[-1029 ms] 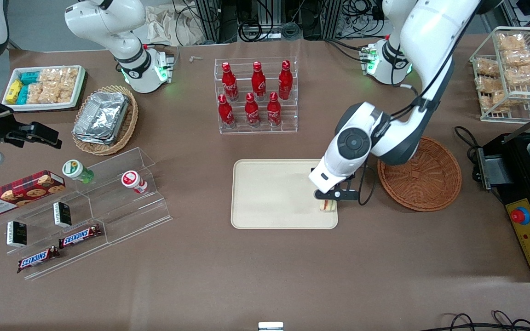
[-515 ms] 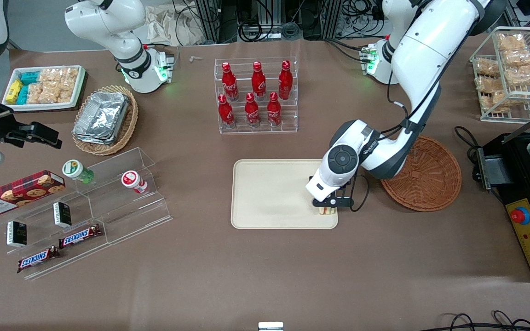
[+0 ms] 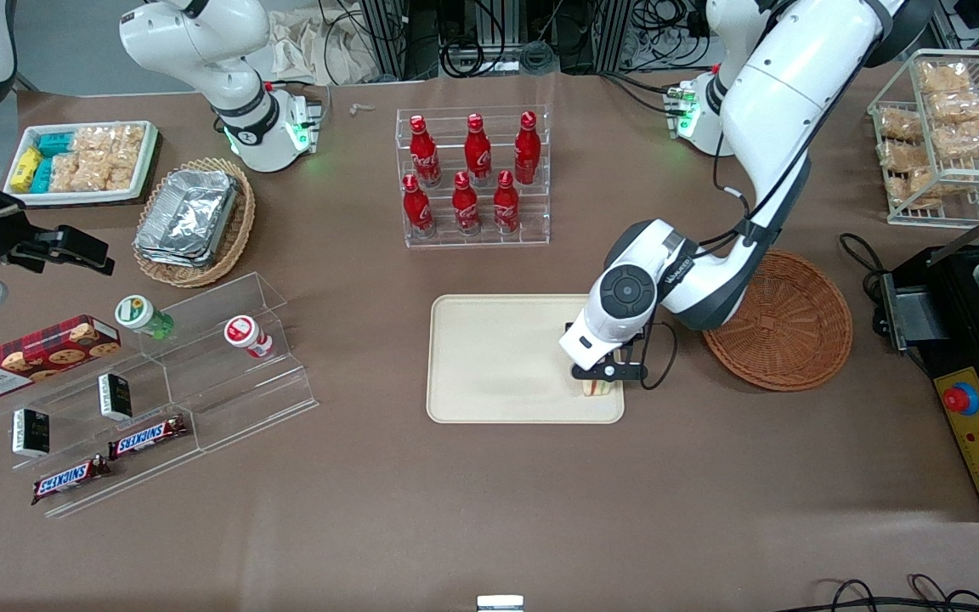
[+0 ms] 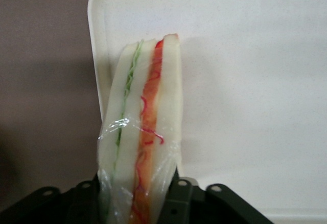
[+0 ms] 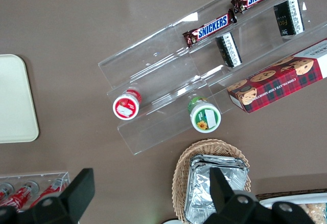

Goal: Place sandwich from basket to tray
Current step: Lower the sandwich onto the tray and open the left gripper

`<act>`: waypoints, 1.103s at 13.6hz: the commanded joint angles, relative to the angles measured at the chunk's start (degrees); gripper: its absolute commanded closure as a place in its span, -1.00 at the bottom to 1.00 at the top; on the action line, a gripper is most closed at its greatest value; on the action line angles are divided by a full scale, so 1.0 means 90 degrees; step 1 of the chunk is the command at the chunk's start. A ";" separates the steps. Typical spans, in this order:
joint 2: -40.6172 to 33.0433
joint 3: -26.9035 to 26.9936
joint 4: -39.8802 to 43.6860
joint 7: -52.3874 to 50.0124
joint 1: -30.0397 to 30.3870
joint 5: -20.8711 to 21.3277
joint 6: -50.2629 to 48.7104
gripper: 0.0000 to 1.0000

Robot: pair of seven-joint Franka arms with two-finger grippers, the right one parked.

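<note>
Left gripper (image 3: 598, 380) low over tray (image 3: 498, 357), at corner nearest basket (image 3: 783, 327). Fingers opening to release wrapped sandwich (image 4: 140, 132); wedge projects straight out from fingertips, long axis along fingers, cut edge facing wrist camera. Basket empty. Next: lift away.

The end effector (image 3: 598, 380) hangs over the tray's (image 3: 498, 357) corner nearest the basket (image 3: 787, 327), with the sandwich (image 4: 140, 142) between its fingers above the tray's rim. The basket sits on the desk (image 3: 489, 510) just beside the tray, toward the working arm's end.
</note>
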 commanded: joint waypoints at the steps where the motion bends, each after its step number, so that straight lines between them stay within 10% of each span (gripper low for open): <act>1: 0.0119 -0.0031 0.0239 -0.0111 -0.0008 0.0121 0.0006 -1.00; 15: -0.1607 -0.0021 0.0356 -0.0248 -0.0018 -0.0064 -0.1067 -1.00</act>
